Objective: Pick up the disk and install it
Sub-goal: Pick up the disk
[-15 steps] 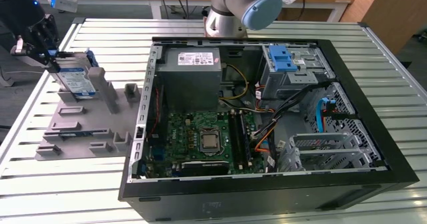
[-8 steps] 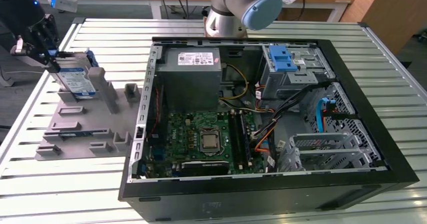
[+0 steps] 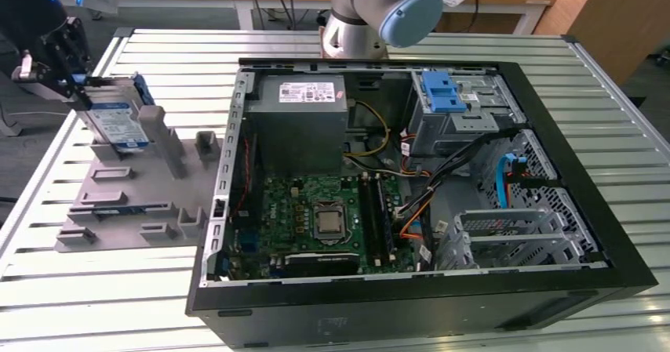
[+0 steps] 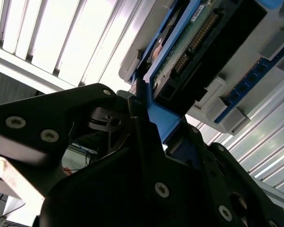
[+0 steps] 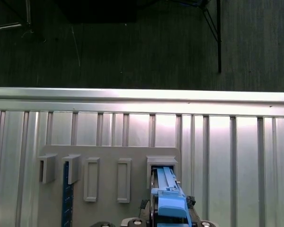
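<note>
Since the second wrist view looks straight along the gripper (image 4: 149, 111), I start there. Its black fingers (image 4: 138, 106) look closed on the blue carrier frame of the disk (image 4: 194, 38), whose green circuit-board side runs away from the jaws. I judge this a real grip, though the contact on the hidden side is out of sight.

In the exterior view the gripper (image 3: 74, 89) sits at the far left of the scene, over the top end of the disk (image 3: 118, 121). The disk stands on edge with its long axis roughly upright and its labelled face turned toward the camera. It therefore lies directly below the jaws, long axis in line with them.

Its lower end meets the grey stand (image 3: 131, 203) on the slatted table (image 3: 105, 289). In the first wrist view the blue frame (image 5: 164, 182) runs into a slot of the stand (image 5: 109, 161). I cannot tell whether it has cleared that slot or is seated in it.

Just right of the stand lies the open computer case (image 3: 419, 313), with the motherboard (image 3: 325, 211) on the near side and the grey power-supply box (image 3: 304, 105) beyond it. Farthest from the jaws, at the case's far right corner, is the drive cage (image 3: 471, 113) with a blue carrier (image 3: 445, 93) on top. It is well apart from the disk, the whole width of the case away, so I take the install as not yet done.
</note>
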Robot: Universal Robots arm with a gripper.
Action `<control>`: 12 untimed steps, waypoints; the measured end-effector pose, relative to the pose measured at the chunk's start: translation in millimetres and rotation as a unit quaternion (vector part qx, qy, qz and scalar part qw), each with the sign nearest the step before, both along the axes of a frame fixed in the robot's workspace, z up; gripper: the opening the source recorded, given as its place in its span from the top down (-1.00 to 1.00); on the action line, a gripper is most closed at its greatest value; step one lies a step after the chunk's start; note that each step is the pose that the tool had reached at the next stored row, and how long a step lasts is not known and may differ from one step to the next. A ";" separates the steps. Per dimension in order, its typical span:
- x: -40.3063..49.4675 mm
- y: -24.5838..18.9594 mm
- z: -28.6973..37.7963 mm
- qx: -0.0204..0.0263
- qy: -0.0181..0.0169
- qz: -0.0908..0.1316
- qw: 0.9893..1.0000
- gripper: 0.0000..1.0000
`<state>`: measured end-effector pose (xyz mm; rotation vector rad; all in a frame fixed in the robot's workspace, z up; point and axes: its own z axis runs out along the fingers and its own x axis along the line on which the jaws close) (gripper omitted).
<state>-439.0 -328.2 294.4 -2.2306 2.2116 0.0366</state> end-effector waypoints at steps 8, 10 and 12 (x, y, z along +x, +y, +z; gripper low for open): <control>0.0 0.0 8.6 0.000 0.000 0.000 1.000 0.27; 0.0 0.0 9.0 0.000 0.000 0.000 1.000 0.27; 0.0 0.0 9.4 0.000 0.000 0.000 1.000 0.27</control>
